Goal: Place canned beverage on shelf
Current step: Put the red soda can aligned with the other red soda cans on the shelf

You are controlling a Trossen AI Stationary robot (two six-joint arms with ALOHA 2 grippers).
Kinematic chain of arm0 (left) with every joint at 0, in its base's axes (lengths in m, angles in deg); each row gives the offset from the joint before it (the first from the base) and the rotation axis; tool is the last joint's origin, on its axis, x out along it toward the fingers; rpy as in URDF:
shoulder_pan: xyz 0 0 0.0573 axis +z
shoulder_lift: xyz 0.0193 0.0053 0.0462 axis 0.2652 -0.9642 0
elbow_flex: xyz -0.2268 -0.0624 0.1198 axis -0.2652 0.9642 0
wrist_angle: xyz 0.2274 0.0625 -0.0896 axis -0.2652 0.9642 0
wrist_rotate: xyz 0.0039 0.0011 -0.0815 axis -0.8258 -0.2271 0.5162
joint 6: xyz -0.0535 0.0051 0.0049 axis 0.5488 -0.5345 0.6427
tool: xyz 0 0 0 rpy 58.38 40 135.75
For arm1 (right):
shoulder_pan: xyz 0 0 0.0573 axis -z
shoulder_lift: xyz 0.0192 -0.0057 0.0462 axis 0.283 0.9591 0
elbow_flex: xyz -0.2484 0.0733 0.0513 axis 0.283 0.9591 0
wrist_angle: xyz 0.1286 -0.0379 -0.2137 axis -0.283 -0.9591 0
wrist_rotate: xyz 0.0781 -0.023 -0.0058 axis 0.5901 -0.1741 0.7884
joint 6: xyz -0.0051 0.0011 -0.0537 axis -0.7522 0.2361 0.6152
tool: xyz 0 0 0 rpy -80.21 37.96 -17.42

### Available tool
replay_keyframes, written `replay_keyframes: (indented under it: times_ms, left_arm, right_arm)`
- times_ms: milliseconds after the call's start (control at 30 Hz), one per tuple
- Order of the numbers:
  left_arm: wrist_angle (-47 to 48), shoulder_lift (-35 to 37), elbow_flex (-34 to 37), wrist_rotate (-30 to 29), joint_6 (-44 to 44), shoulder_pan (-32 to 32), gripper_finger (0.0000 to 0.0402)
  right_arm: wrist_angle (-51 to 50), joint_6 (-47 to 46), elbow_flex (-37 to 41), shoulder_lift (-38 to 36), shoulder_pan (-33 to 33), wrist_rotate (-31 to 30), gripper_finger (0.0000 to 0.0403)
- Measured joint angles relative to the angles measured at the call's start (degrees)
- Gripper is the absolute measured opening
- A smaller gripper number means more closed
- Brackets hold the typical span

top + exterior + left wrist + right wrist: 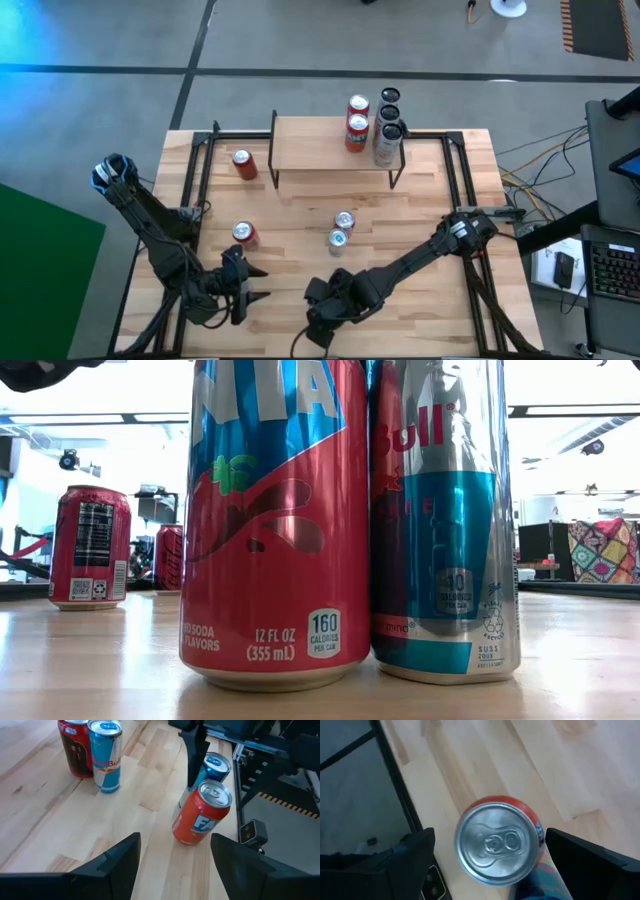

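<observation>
An orange-red Fanta can point(337, 241) point(496, 845) point(202, 813) stands upright on the table, touching a blue-and-silver Red Bull can point(344, 221) point(215, 767) point(445, 520) just behind it. My right gripper point(490, 847) point(335, 295) hovers open above the Fanta can, with one finger on either side of the can's top and clear of it. One of its fingers point(192, 755) hangs beside the blue can. My left gripper point(175, 865) point(248, 285) waits open and empty near the table's front, left of the pair. The shelf point(315, 148) stands at the table's far middle.
Several cans stand on the shelf's right end point(372, 120). One red can point(243, 163) stands left of the shelf and another point(244, 234) at centre left. Black frame rails point(200, 190) run along the table's sides. A red can and another Red Bull can stand between the can pair and the shelf.
</observation>
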Motion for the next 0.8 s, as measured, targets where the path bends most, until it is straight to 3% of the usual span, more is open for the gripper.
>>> replay_keyframes:
  times_ms: [367,800]
  left_arm:
    - [0.82,-0.36,0.04,0.09,0.99,0.00,0.0227]
    - [0.92,-0.36,0.07,-1.52,1.79,0.14,0.0226]
  right_arm:
    - [-2.68,-1.26,0.75,0.00,0.09,-1.26,0.0368]
    - [-2.16,9.47,1.67,0.00,0.41,-1.05,0.0362]
